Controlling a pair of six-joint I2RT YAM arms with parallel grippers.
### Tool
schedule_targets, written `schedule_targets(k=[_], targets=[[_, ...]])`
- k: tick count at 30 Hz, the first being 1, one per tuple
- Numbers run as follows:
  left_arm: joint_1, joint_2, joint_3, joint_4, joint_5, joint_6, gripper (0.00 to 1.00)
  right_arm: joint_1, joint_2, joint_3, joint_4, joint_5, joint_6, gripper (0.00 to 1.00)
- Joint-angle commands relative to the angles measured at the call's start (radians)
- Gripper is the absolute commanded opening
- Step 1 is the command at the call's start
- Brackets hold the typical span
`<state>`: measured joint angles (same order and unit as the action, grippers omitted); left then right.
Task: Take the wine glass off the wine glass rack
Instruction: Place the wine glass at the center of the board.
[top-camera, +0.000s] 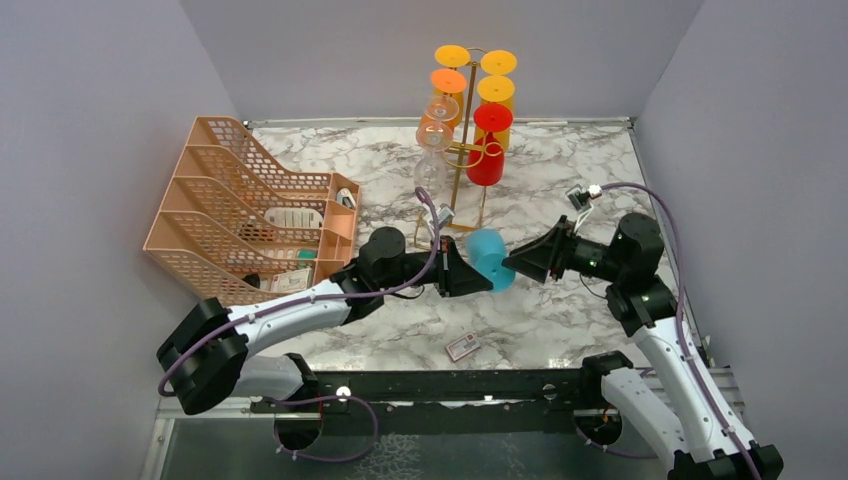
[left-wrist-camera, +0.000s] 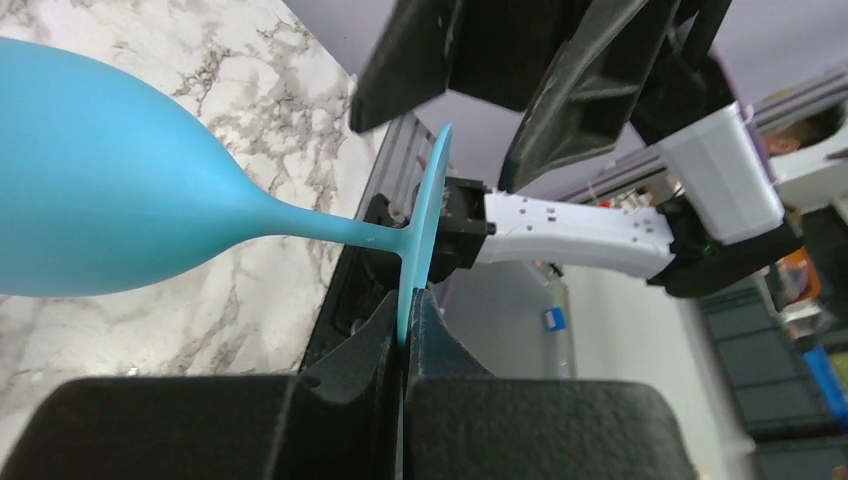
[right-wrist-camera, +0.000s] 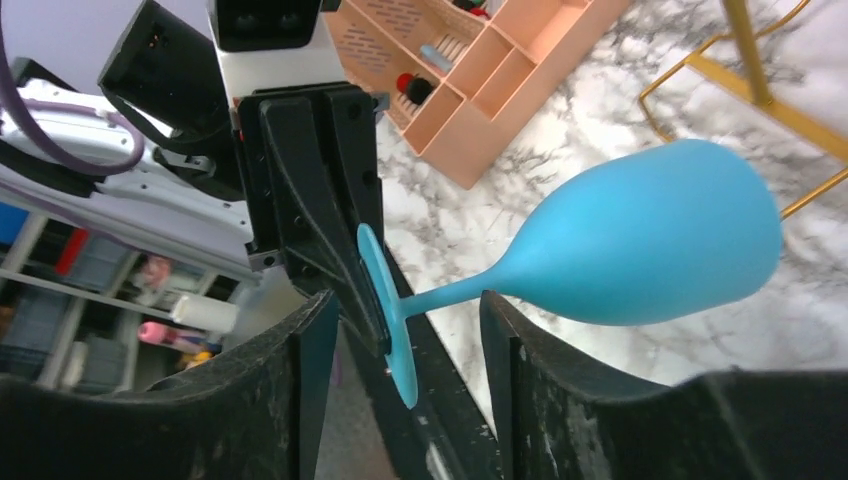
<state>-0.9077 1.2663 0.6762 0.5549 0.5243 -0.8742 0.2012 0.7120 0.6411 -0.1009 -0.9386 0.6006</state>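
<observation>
Left gripper (left-wrist-camera: 403, 335) clamped on the disc foot of the matte blue wine glass (left-wrist-camera: 110, 190). Right gripper (right-wrist-camera: 405, 305) parted, straddling the edge of the foot. Glass lies horizontal above the white marble table (top-camera: 560, 310), off the thin gold wire wine glass rack (top-camera: 462, 150), just in front of it.

Nothing legible out here. The small red-and-white card (top-camera: 462, 347) on the marble table (top-camera: 560, 180) carries print too tiny to read; papers (top-camera: 293, 217) in the peach mesh organiser (top-camera: 215, 150) are just blurs.
</observation>
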Motion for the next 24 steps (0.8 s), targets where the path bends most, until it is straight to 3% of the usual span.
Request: schedule_targets(k=[1,4,9,16,20,22,24], targets=[[-0.005,-0.041,-0.001,0.023,0.102,0.194,0.00,0.000,-0.022,0.088,-0.060,0.106,-0.076,0.63],[-0.005,-0.082,-0.042,0.023,0.147,0.303,0.00,0.000,-0.037,0.129,-0.126,0.247,-0.115,0.76],[-0.005,-0.138,-0.101,0.020,0.262,0.452,0.00,0.000,-0.074,0.157,-0.176,0.448,-0.156,0.80],[-0.004,-0.198,-0.163,-0.027,0.399,0.725,0.00,-0.001,-0.098,0.136,-0.198,0.577,-0.164,0.85],[-0.003,-0.247,-0.212,-0.069,0.483,0.905,0.00,0.000,-0.038,0.163,-0.362,0.844,-0.107,0.95],[0.000,-0.273,-0.223,-0.112,0.472,0.958,0.00,-0.001,0.005,0.177,-0.393,0.844,-0.137,0.96],[0.004,-0.287,-0.222,-0.185,0.464,1.009,0.00,0.000,0.053,0.185,-0.349,0.678,-0.172,0.96]])
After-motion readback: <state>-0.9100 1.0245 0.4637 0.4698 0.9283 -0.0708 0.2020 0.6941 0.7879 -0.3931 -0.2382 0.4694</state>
